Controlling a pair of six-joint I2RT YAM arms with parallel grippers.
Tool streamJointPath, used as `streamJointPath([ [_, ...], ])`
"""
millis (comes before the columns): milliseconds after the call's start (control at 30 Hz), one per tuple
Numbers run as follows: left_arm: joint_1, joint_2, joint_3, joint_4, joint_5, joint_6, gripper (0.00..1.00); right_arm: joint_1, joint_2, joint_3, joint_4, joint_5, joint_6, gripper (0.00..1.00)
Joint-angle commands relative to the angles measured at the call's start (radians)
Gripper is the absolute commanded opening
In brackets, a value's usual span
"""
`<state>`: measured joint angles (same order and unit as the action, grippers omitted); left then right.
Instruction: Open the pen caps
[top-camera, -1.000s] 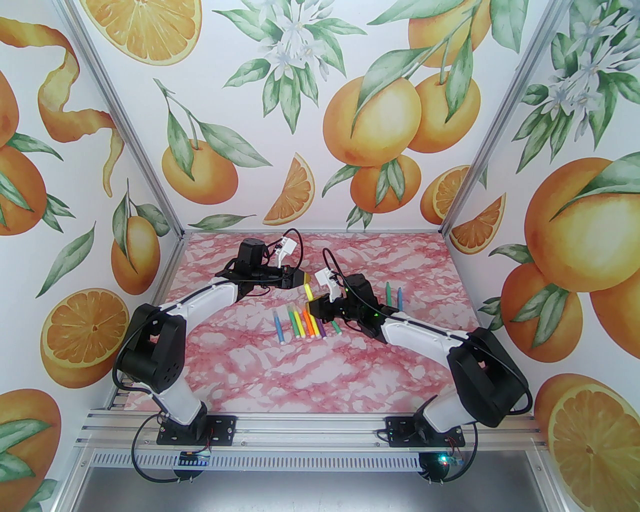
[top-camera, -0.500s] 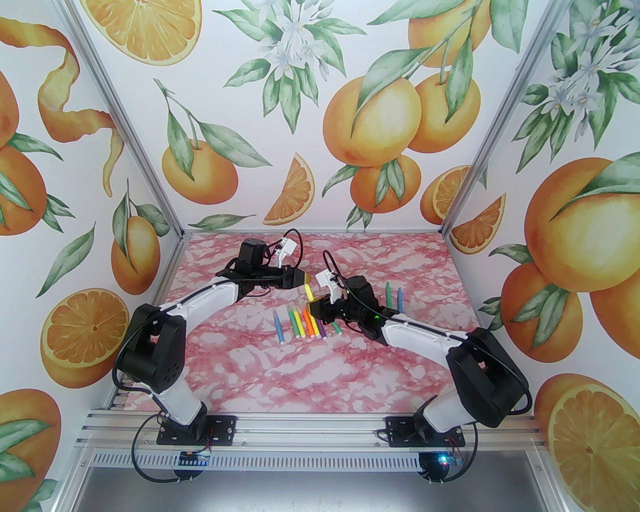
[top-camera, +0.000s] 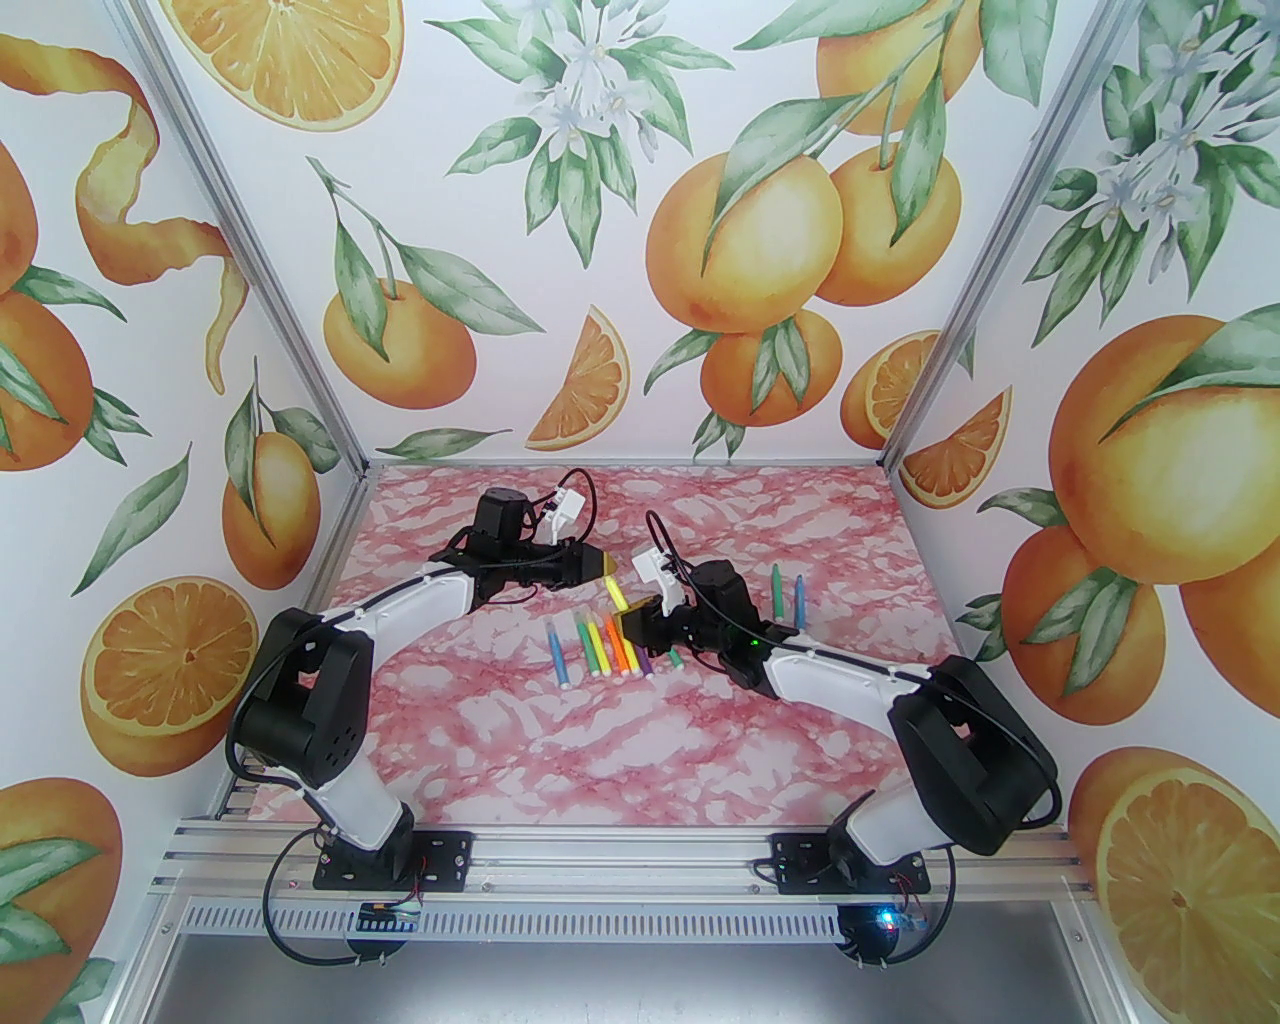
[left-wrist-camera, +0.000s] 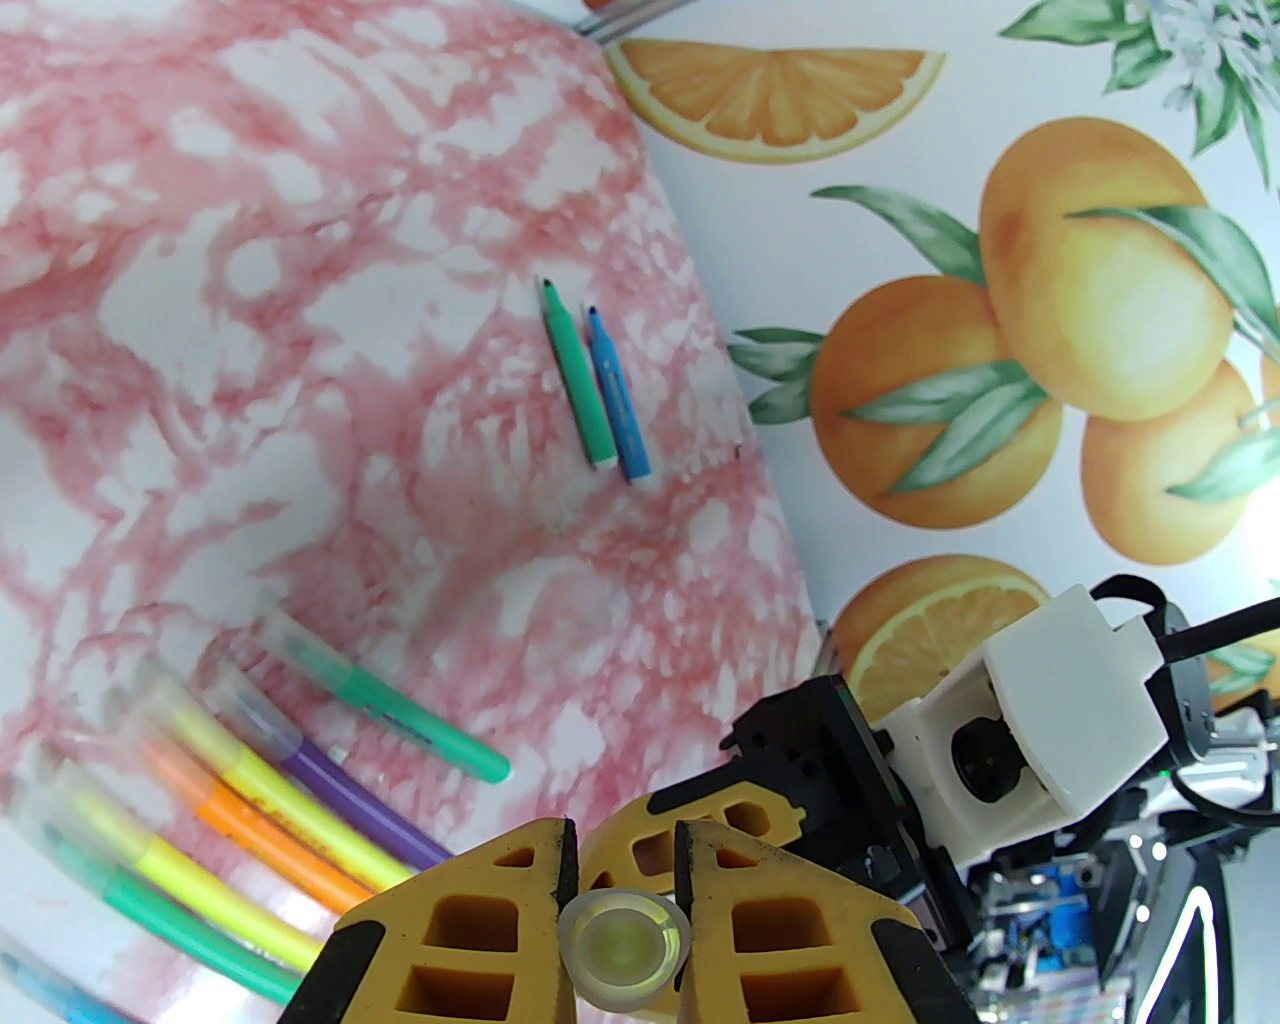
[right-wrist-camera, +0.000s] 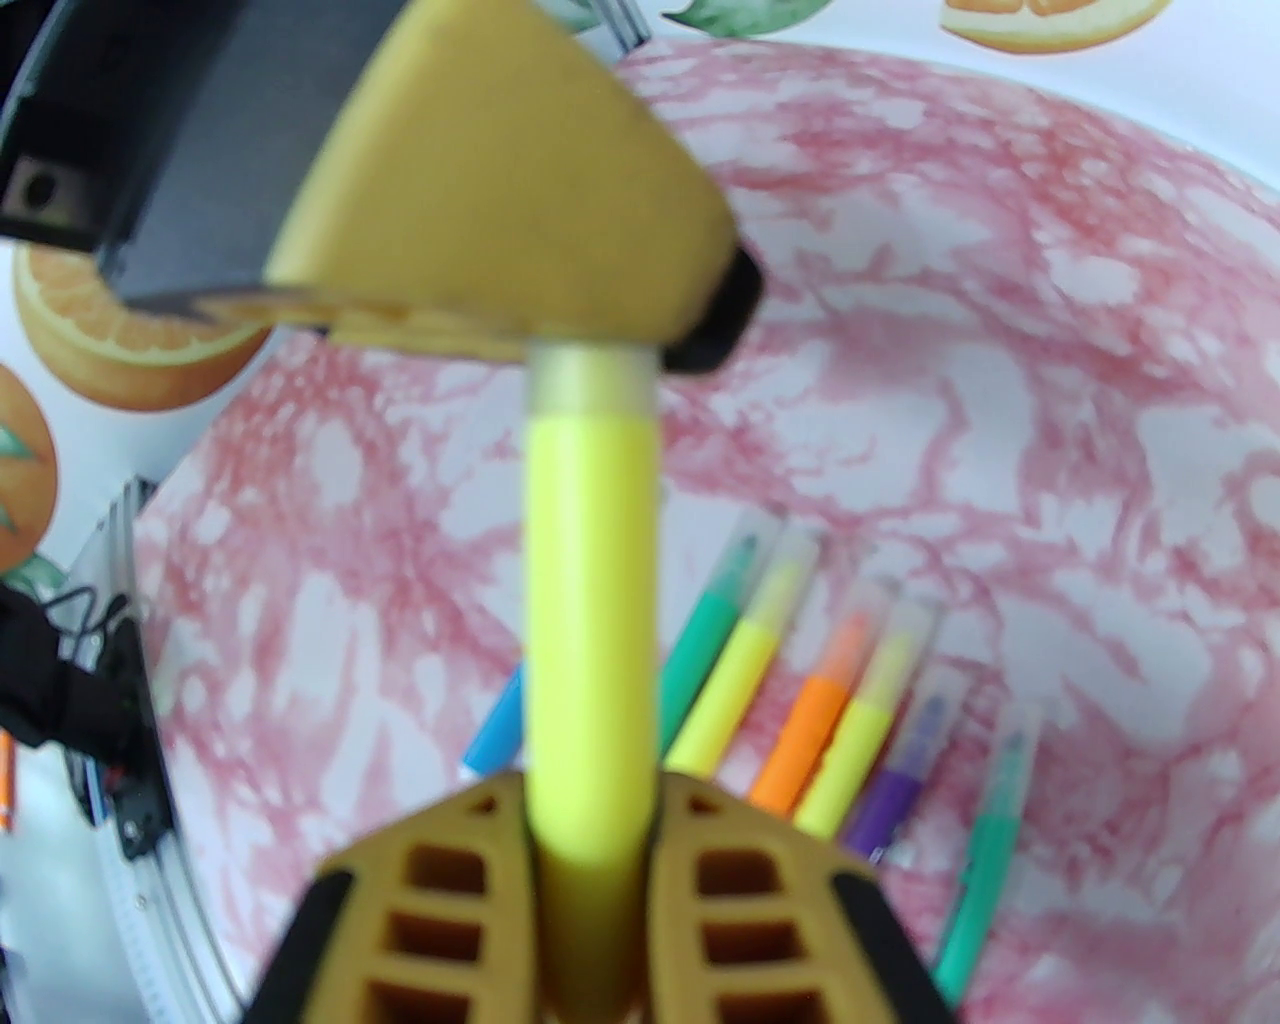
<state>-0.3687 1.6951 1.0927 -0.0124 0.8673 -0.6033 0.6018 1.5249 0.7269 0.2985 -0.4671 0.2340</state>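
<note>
The yellow pen (right-wrist-camera: 590, 600) stands upright mid-frame in my right wrist view. Its clear cap (right-wrist-camera: 592, 382) is pinched in my left gripper (left-wrist-camera: 622, 870) at the top, and its barrel is clamped in my right gripper (right-wrist-camera: 590, 830) at the bottom. Lower right, the row of capped pens (right-wrist-camera: 830, 720) lies on the pink marble table (right-wrist-camera: 1050, 450).

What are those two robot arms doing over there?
Both arms hold one yellow pen up between them. The right gripper is shut on its barrel, and the left gripper is shut on its clear cap. The cap is not off yet. A row of pens lies on the table below.
</note>
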Motion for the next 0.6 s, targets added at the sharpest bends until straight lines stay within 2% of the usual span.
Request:
streamJointPath([
  [0,0.087,-0.063,0.005,0.090,-0.185,0.000,0.00,0.007,-0.038,-0.055,-0.101,-0.059,-0.038,0.00],
  [400,0.090,-0.091,-0.004,0.073,-0.236,-0.008,0.00,0.007,-0.084,-0.095,-0.122,-0.058,-0.056,0.00],
  [567,0.090,-0.114,0.038,-0.107,-0.318,0.120,0.00,0.006,-0.117,-0.099,-0.157,-0.009,-0.065,0.00],
])
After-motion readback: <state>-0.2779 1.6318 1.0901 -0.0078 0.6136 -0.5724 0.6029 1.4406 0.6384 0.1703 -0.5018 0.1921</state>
